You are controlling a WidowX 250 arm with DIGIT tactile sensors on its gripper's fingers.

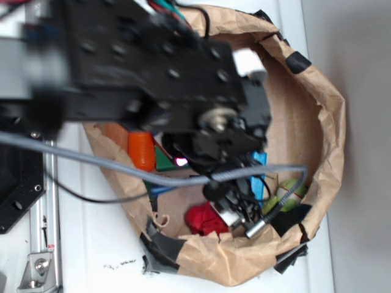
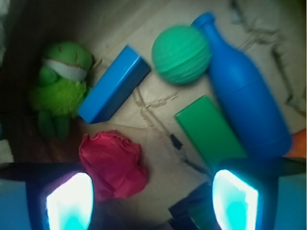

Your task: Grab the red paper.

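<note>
The red paper [image 2: 114, 164] is a crumpled bright red wad lying on the cardboard floor, just ahead of my left finger and inside the jaw line. My gripper [image 2: 152, 203] is open, its two glowing pads [image 2: 70, 201] set wide apart, with nothing held between them. In the exterior view the red paper [image 1: 201, 220] rests at the near end of the brown paper-walled pen, and my gripper [image 1: 235, 213] hangs right beside it, partly hiding it.
A green ball [image 2: 181, 54], a blue bottle [image 2: 247, 98], a blue block [image 2: 114, 84], a flat green block [image 2: 208, 130] and a green plush toy [image 2: 61, 86] lie around. An orange carrot [image 1: 142, 151] lies to my right. The brown crinkled paper wall [image 1: 324, 140] rings everything.
</note>
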